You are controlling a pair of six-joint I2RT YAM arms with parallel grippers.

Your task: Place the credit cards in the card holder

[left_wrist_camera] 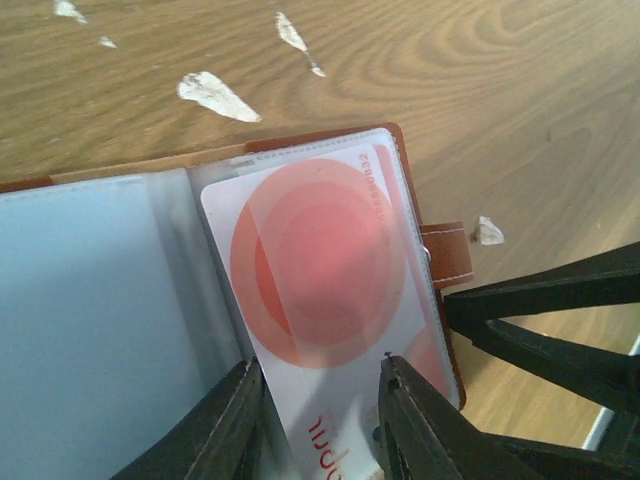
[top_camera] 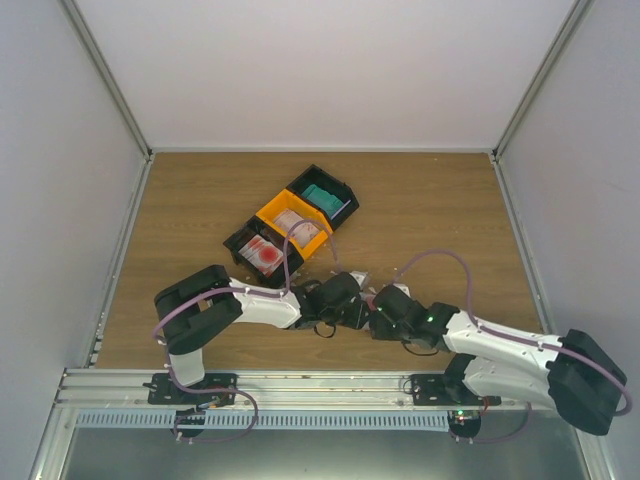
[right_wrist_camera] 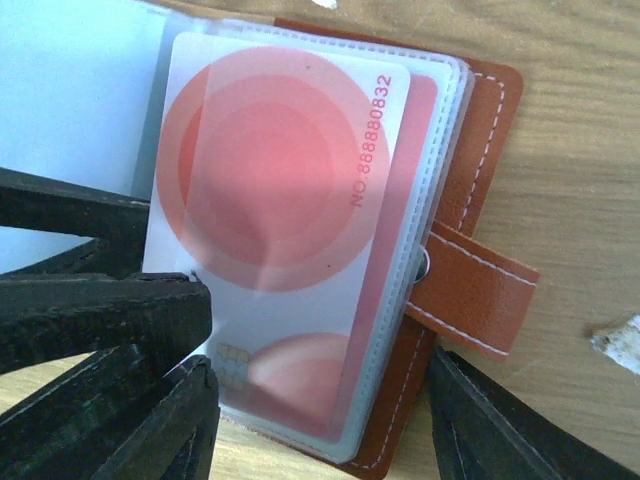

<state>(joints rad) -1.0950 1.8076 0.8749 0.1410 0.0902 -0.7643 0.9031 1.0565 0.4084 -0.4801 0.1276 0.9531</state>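
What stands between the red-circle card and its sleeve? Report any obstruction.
Nothing visible. The card, released by the left gripper, appears partway inside a clear sleeve of the holder; a second card sits in a pocket behind it, off its path.

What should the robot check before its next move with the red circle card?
1. Left gripper letting go of the card: ok.
2. Holder lying open: ok.
3. Card lined up with the clear sleeve: ok.
4. Card fully inside the sleeve: cannot tell how deep it sits.
5. Right gripper clamping the holder: cannot tell; its jaws straddle it.
6. Strap out of the card's way: ok.
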